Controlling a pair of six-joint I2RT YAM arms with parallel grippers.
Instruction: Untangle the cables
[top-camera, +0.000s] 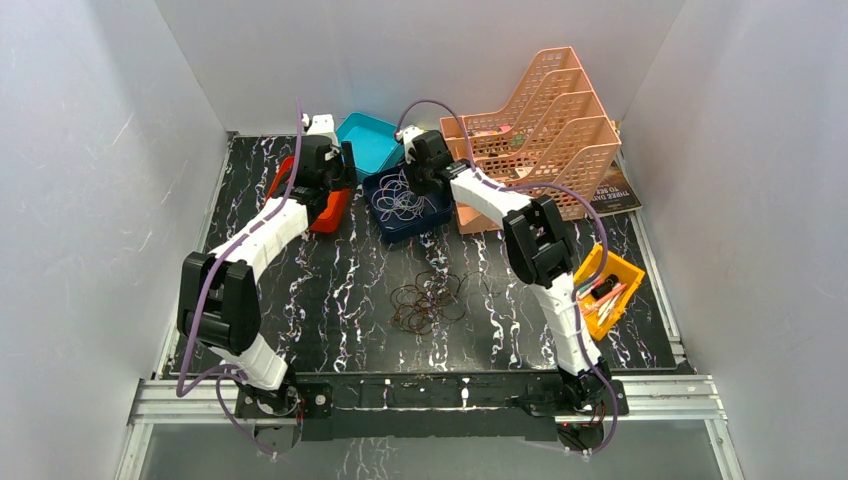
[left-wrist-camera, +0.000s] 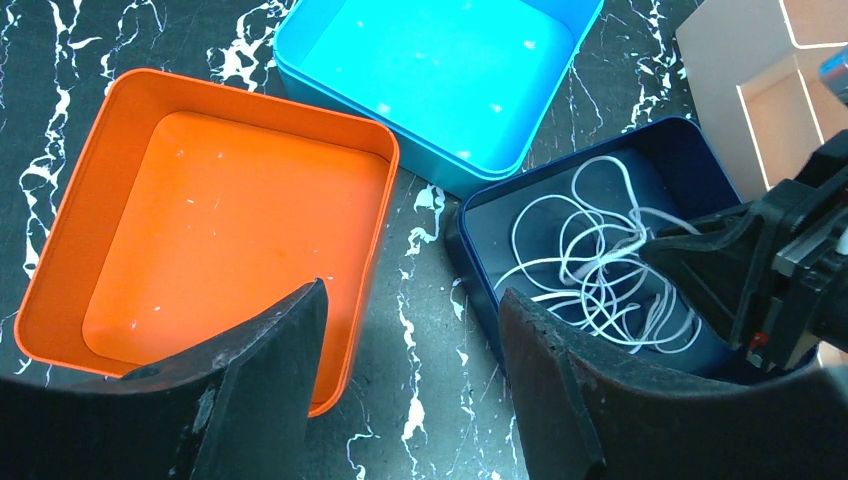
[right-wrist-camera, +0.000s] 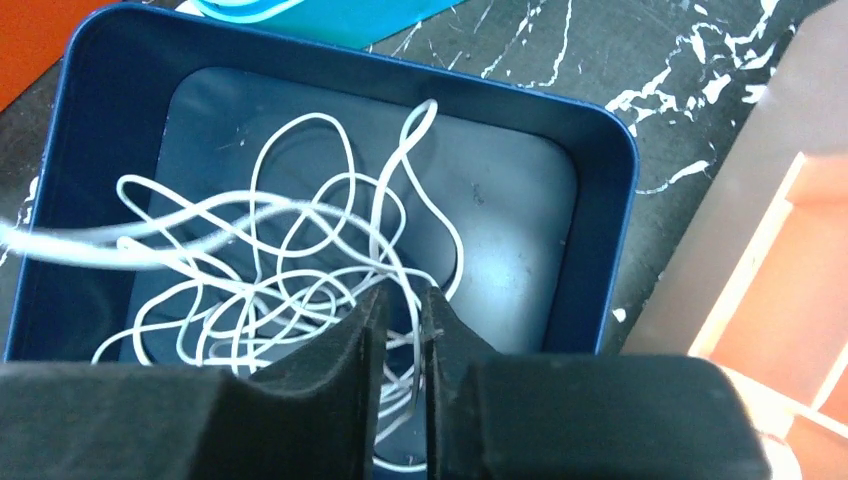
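A loose heap of whitish cables (right-wrist-camera: 300, 270) lies in the navy tray (right-wrist-camera: 600, 200), also seen from above as cables (top-camera: 400, 198) and in the left wrist view as cables (left-wrist-camera: 600, 270). A second tangle of brown and black cables (top-camera: 428, 300) rests on the marbled table's middle. My right gripper (right-wrist-camera: 405, 295) hangs low in the navy tray, its jaws a narrow slit apart, with one white strand running loosely through the gap. My left gripper (left-wrist-camera: 410, 290) is open and empty over the bare strip between the orange tray (left-wrist-camera: 200, 230) and the navy tray (left-wrist-camera: 480, 260).
A teal tray (top-camera: 370, 140) stands behind the navy one. A peach file rack (top-camera: 540, 120) is at the back right with a book (top-camera: 615, 190) beside it. A yellow bin (top-camera: 610, 290) with small items sits by the right arm.
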